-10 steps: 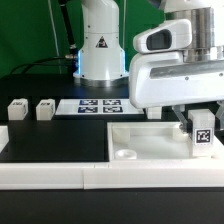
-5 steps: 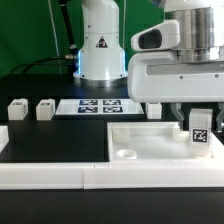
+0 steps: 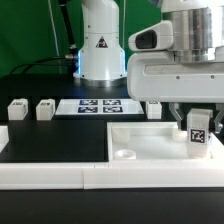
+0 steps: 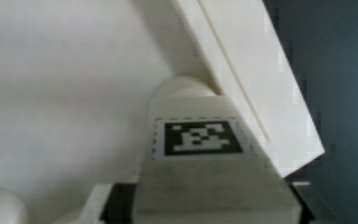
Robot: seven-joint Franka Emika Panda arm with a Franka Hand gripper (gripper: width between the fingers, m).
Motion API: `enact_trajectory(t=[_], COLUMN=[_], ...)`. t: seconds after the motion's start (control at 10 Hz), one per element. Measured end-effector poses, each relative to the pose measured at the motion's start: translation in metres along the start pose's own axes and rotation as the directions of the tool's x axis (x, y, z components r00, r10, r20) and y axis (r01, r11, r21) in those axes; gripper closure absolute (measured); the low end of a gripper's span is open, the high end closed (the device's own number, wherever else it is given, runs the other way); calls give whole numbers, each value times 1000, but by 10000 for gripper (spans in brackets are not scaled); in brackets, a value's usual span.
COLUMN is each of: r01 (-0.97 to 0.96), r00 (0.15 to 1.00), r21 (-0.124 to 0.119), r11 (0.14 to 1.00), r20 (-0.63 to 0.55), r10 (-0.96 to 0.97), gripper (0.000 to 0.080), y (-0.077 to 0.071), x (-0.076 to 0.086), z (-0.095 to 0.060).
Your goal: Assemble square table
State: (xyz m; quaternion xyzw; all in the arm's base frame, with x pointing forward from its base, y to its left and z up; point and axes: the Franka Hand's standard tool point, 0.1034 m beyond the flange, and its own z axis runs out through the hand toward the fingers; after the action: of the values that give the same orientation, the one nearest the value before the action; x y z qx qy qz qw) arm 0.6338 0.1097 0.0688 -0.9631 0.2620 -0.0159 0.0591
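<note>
The white square tabletop slab (image 3: pixel 150 140) lies at the exterior view's right, with a round socket (image 3: pixel 126 155) showing at its near corner. My gripper (image 3: pixel 198 124) is shut on an upright white leg (image 3: pixel 198 130) with a black-white tag, over the slab's right corner. I cannot tell whether the leg touches the slab. In the wrist view the leg (image 4: pixel 201 140) sits between my dark fingers (image 4: pixel 123 202), and the gripper (image 4: pixel 204 206) is above the slab (image 4: pixel 69 80) beside its raised edge (image 4: pixel 247 70). Three loose legs (image 3: pixel 17 110) (image 3: pixel 45 109) (image 3: pixel 155 108) stand further back.
The marker board (image 3: pixel 98 105) lies flat behind the slab. A long white bar fence (image 3: pixel 50 172) runs along the front, in contact with the slab. The robot's white base (image 3: pixel 100 45) stands at the back.
My gripper has turned in place, with the leg still held in it. Nothing else has moved.
</note>
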Motion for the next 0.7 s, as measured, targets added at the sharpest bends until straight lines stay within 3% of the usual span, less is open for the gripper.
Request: enact_trajectory(t=[0.2,0.4,0.5,0.7], r01=[-105,-426,-577,-831], r00=[994,905,816,557], r21=[-3,-4,-5,55], r11=[994,905,816,554], r20=[-1,4,6,68], r10=[105,426,577,828], gripper=[509,509,509,508], y=[-1,-2,-4,0], x=[-4,-8,-9,-8], z=[1,3,3,4])
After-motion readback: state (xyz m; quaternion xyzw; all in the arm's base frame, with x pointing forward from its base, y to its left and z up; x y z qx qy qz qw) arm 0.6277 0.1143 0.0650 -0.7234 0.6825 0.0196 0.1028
